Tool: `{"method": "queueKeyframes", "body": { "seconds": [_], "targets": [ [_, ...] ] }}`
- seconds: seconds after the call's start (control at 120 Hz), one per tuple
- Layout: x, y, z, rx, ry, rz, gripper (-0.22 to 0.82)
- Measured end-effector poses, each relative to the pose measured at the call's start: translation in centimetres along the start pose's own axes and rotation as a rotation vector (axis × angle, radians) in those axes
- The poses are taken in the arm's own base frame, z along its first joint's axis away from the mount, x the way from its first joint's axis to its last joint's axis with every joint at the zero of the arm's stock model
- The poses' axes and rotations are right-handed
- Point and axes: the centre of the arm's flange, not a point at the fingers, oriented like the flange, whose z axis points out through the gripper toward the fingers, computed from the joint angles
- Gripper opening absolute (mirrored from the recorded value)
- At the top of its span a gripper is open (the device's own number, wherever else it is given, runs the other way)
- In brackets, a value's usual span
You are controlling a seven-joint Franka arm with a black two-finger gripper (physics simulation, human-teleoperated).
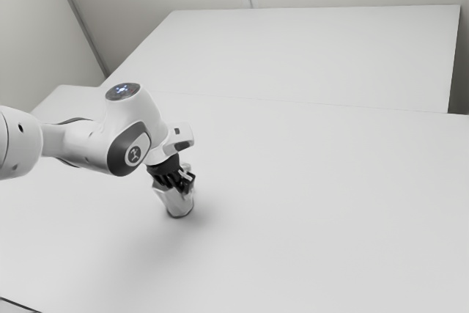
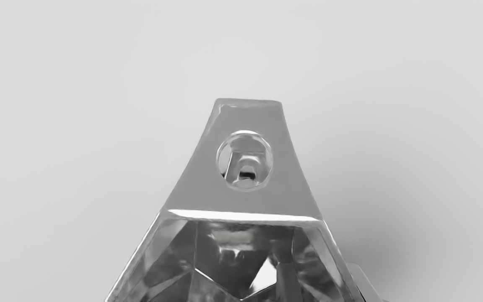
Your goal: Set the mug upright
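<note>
Shiny and silvery, the mug (image 1: 178, 203) stands on the table in the exterior view, with its base down and slightly tapered sides. My black gripper (image 1: 174, 179) is right at its top and hides much of the rim. From the hand, the mug (image 2: 250, 201) shows its open mouth and faceted, mirror-like inside, with a flat grey handle that has a round hole. Part of my gripper (image 2: 326, 282) is beside the mug's wall at the lower edge of the wrist view. Reflections and overlap hide whether it holds the wall.
The white table (image 1: 330, 203) surrounds the mug. Another white tabletop (image 1: 315, 53) adjoins it at the back, near the pale walls. A dark edge (image 1: 18, 304) crosses the exterior view's lower left corner.
</note>
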Motion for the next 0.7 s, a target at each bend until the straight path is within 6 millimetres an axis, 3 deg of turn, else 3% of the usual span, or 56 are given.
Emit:
{"method": "queueKeyframes", "body": {
  "seconds": [0.225, 0.367, 0.6, 0.7],
  "targets": [
    [0.2, 0.3, -0.7, -0.001, 0.017, -0.003, 0.19],
    [0.3, 0.4, -2.3, 0.004, 0.046, -0.001, 0.26],
    [2.4, 0.3, -6.9, -0.006, 0.081, -0.017, 0.44],
    [4.1, 0.3, -9.9, -0.022, 0.087, -0.026, 0.50]
  ]
}}
